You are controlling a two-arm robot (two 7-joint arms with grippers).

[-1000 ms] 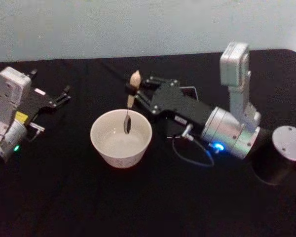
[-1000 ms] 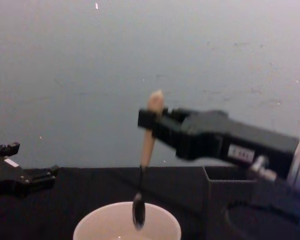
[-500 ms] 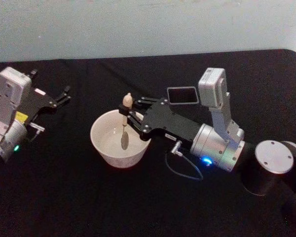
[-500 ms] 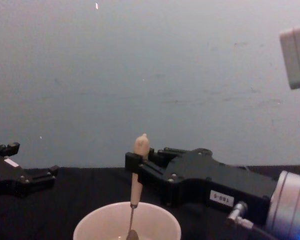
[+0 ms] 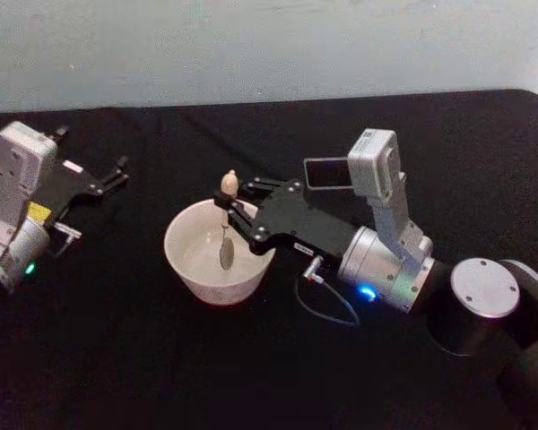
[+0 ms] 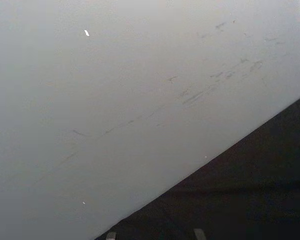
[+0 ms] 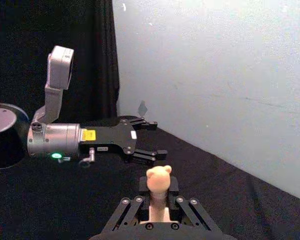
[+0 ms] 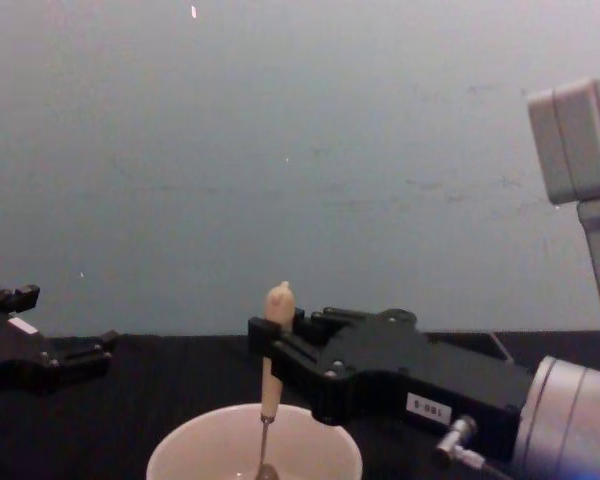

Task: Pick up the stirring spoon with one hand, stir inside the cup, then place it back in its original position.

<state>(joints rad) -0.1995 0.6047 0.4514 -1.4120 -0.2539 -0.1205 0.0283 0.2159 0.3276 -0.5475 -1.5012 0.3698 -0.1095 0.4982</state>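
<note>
Compared with a second ago, the stirring spoon [image 5: 225, 251] is sunk deeper into the cup [image 5: 190, 273], its handle clamped by the right tool [image 5: 228, 205], stretched low over the rim. The left tool [image 5: 92, 153] is parked, fingers apart.

Upright stirring spoon [image 5: 224, 255] in right end effector [image 5: 230, 200], tip inside cup [image 5: 185, 269] (holder [image 5: 325, 173] behind)

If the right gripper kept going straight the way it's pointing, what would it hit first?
Probably the left gripper: the right gripper, holding the spoon above the cup, points across at it, though depth is unclear and it may pass beside.
</note>
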